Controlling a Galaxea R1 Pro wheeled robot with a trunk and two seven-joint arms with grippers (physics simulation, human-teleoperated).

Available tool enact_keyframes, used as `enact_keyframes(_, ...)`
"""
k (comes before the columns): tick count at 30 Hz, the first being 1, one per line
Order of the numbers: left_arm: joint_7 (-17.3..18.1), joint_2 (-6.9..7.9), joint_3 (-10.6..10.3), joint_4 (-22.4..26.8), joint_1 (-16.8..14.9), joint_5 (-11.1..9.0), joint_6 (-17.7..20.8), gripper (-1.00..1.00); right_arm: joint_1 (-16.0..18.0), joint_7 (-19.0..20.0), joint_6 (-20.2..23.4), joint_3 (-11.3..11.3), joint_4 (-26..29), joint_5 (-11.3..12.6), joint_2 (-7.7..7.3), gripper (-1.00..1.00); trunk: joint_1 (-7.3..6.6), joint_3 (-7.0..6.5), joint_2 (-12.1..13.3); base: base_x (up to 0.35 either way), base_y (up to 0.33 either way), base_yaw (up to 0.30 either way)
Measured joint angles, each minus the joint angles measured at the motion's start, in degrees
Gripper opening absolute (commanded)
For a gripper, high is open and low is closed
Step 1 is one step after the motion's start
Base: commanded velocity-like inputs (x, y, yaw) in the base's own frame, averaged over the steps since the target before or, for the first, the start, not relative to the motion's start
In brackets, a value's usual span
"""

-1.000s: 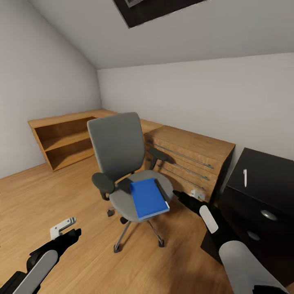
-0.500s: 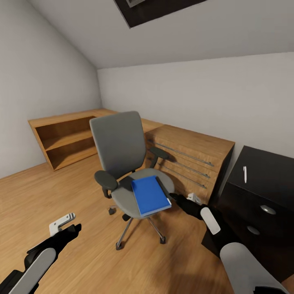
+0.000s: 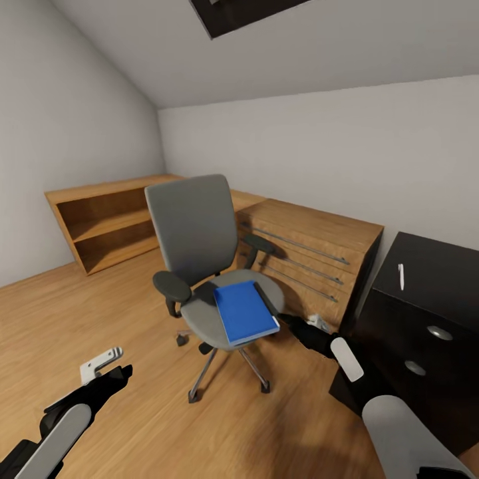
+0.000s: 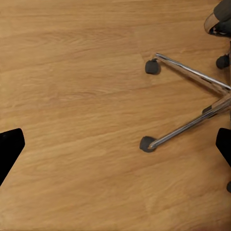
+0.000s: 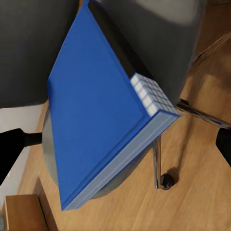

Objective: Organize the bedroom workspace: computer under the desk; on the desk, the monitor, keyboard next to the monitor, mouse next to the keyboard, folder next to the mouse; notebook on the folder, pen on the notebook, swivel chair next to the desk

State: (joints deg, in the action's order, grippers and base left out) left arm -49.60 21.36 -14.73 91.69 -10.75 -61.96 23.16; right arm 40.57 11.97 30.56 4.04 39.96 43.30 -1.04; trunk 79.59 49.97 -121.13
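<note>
The swivel chair (image 3: pixel 203 266) is the landmark here — padded grey seat and tall grey back, dark rounded armrests, chrome five-star base on small black casters, standing on a warm wood-plank floor (image 3: pixel 133 332). On its seat lies the folder (image 3: pixel 244 311), a flat bright blue rectangle with a matte cover and a paler layered edge, one corner overhanging the seat's front rim. Just beside the chair's front corner the right gripper (image 3: pixel 318 324) hovers close to the folder, its dark fingers spread wide with nothing between them. The left gripper (image 3: pixel 101 364), black fingertips with a light metal bracket on the body, hangs low over the floor on the chair's other side, jaws parted and empty. Behind the chair stands a light wood drawer chest (image 3: pixel 313 256) with long bar handles. Beyond that, the glossy black desk (image 3: pixel 432 279) carries the pen (image 3: pixel 401 276) — a thin white stick.
</note>
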Motion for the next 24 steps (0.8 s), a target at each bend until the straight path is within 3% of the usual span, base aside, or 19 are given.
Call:
enact_keyframes(6,-0.1,0.03,0.1,0.0,0.0,-0.3,0.0,1.0,0.0,0.0,0.3,0.0,0.1,2.0,-1.42,1.0,1.32,1.08,-2.4,0.0,0.0,0.0)
enact_keyframes(9,-0.1,0.02,0.1,-0.1,0.0,-0.3,0.0,1.0,0.0,0.6,0.4,0.0,0.1,6.3,-2.47,1.0,1.98,1.62,-3.6,0.0,0.0,0.0)
enact_keyframes(17,-0.1,0.03,0.1,-0.1,0.0,-0.3,0.0,1.0,0.0,1.6,1.5,0.0,-0.1,8.6,-2.68,1.0,3.74,3.05,-6.8,0.0,0.0,0.0)
enact_keyframes(19,-0.1,0.03,0.0,-0.1,0.0,-0.3,0.0,1.0,0.0,2.4,1.8,0.0,-0.1,10.3,-2.59,1.0,4.17,3.41,-7.6,0.0,0.0,0.0)
enact_keyframes(24,-0.1,-0.02,0.0,-0.1,0.0,-0.3,0.0,1.0,0.0,4.5,2.1,0.0,-0.9,17.7,-2.51,1.0,5.27,4.31,-9.6,0.0,0.0,0.0)
